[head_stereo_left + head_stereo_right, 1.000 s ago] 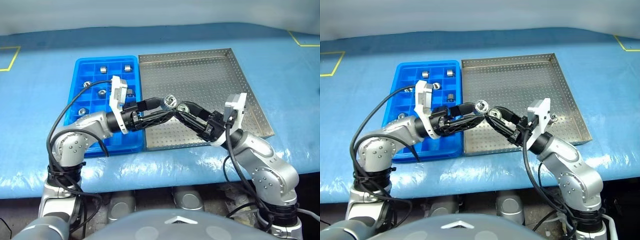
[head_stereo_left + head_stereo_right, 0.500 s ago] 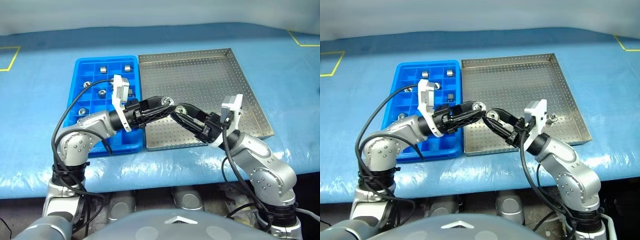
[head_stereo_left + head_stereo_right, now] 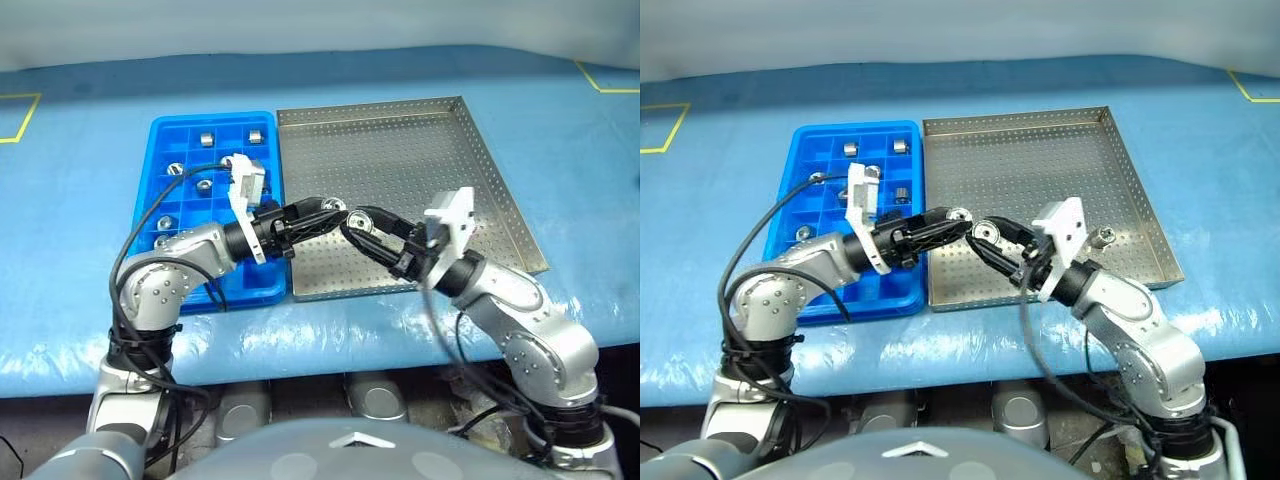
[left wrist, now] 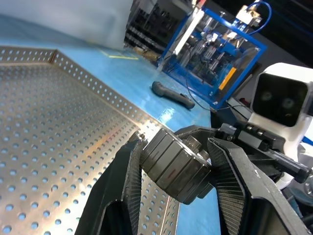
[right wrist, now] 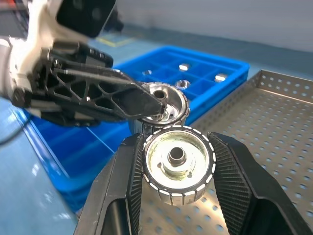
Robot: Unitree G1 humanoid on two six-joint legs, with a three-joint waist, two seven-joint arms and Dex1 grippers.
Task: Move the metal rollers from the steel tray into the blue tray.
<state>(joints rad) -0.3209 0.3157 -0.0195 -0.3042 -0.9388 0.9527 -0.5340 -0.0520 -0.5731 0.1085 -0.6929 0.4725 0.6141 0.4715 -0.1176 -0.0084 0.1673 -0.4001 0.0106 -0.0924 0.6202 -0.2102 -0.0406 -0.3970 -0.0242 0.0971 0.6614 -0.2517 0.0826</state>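
Two grippers met over the steel tray [image 3: 400, 150]. The left gripper [image 4: 176, 169] clenched one metal roller [image 4: 173, 164] between its fingers; the right gripper [image 5: 177, 164] clenched a second roller [image 5: 177, 161], the two just beside each other. One more roller [image 3: 1102, 236] lay in the steel tray beyond the right gripper. About eight rollers sat in the blue tray [image 3: 165, 130] behind the left gripper.
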